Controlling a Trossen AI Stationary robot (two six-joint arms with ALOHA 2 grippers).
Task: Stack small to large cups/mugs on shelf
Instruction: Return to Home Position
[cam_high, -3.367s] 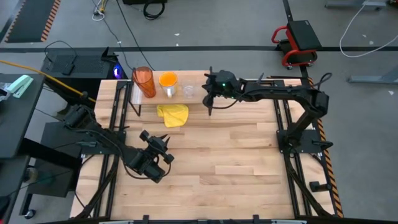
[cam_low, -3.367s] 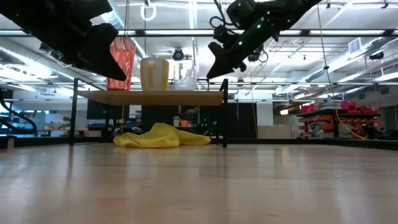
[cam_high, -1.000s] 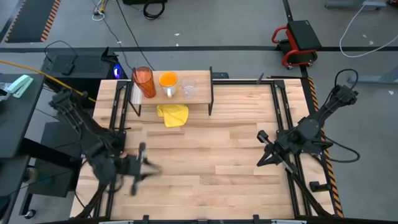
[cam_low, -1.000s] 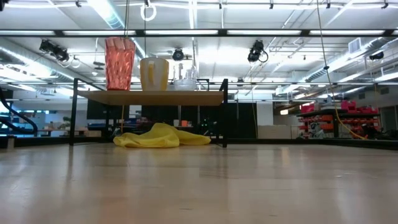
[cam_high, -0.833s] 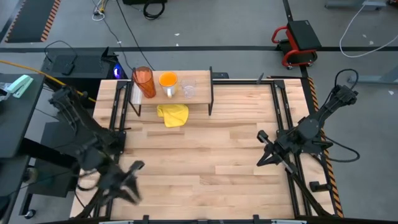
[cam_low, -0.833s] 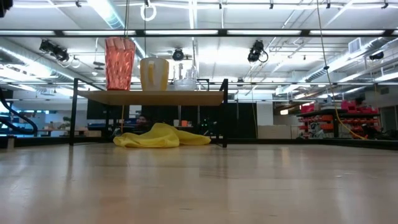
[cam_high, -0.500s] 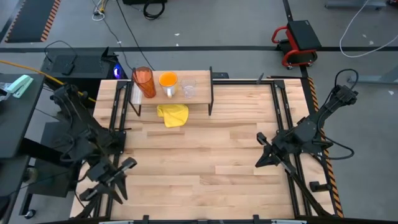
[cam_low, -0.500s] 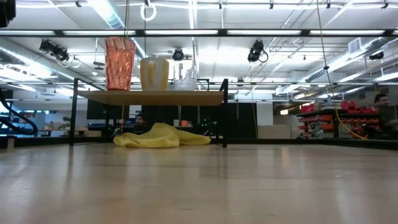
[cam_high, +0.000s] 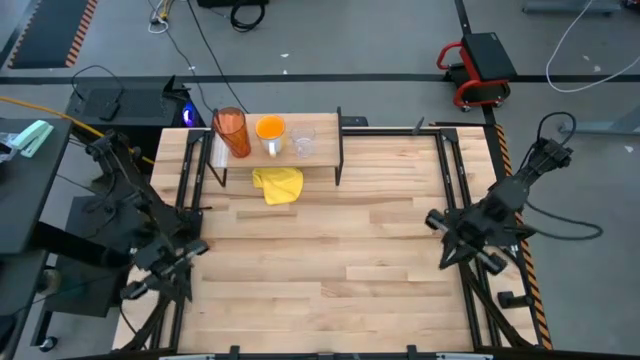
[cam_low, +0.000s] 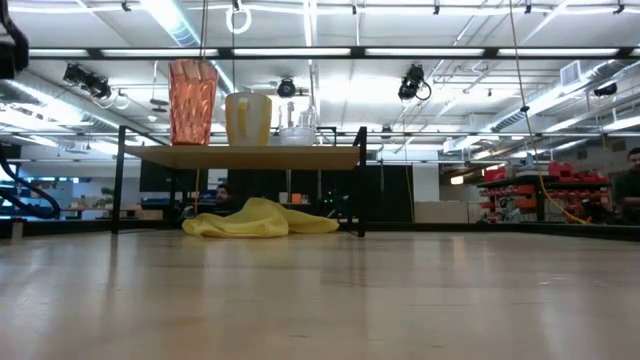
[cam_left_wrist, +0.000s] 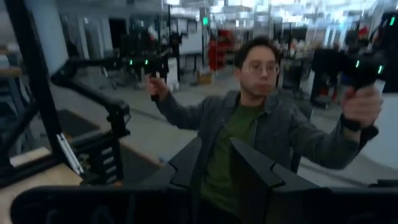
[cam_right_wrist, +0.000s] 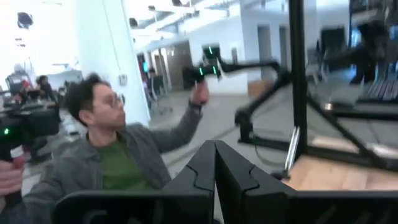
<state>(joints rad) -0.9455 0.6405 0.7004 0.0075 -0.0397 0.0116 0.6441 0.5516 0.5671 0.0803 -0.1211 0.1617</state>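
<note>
Three vessels stand in a row on the shelf (cam_high: 275, 150) at the table's far side: the tall orange-red tumbler (cam_high: 232, 130) (cam_low: 193, 100), the orange mug (cam_high: 270, 131) (cam_low: 248, 118) and the small clear cup (cam_high: 303, 143) (cam_low: 297, 131). Each rests on its base, none inside another. My left gripper (cam_high: 160, 272) (cam_left_wrist: 214, 146) is pulled back over the table's left edge, open and holding nothing. My right gripper (cam_high: 470, 252) (cam_right_wrist: 215, 146) sits over the right edge, shut and holding nothing. Both are far from the shelf.
A crumpled yellow cloth (cam_high: 278, 184) (cam_low: 260, 219) lies on the table under the shelf's front edge. The shelf's black legs (cam_low: 360, 180) stand at its ends. Both wrist views show a person beyond the near side holding control handles.
My left gripper has swung from the near-left part of the table back toward the left edge, turning as it went. My right gripper has drawn back a long way toward the right edge. The cups, shelf and cloth have stayed put.
</note>
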